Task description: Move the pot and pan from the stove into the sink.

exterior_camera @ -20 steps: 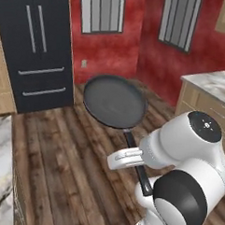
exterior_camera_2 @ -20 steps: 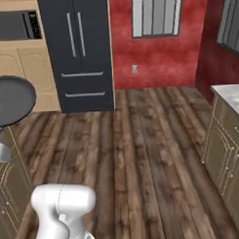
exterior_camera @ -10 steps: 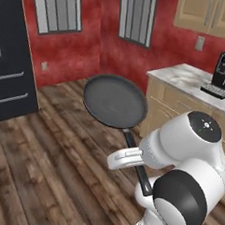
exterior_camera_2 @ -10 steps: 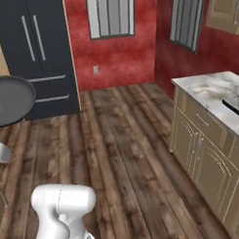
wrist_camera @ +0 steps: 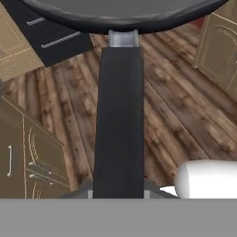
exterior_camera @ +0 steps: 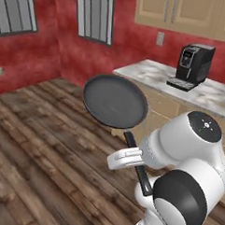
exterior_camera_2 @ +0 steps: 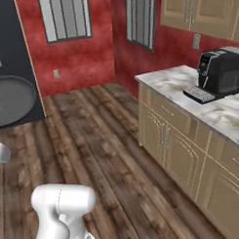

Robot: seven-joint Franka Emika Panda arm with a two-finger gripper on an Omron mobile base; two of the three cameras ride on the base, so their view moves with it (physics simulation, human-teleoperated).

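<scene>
Clamped on the long black handle, the hand (exterior_camera: 140,168) holds the pan (exterior_camera: 115,101) out in front of the arm, above the wooden floor (exterior_camera: 47,148); in the hand view the handle runs straight up from the fingertips to the pan's rim (wrist_camera: 125,14). Against the earlier pictures the grip and the pan's place before the arm are unchanged, while the whole background has swung, so the base has turned.

Largest in sight, the floor carries on across both base views as before. The red wall (exterior_camera: 47,55) with its barred windows (exterior_camera: 96,15) has slid leftward. The black fridge, which stood broad in the left base view a second ago, is gone from there and shows as a dark slab (exterior_camera_2: 12,57) at the left of the right base view, behind the pan (exterior_camera_2: 11,101). A marbled counter (exterior_camera: 153,74) over tan cabinets (exterior_camera_2: 176,144) has come much further into view than half a second ago, with upper cabinets (exterior_camera: 185,15) above it. A black coffee machine (exterior_camera: 191,65) stands on that counter, near the wall, below a wall outlet (exterior_camera: 160,39).
</scene>
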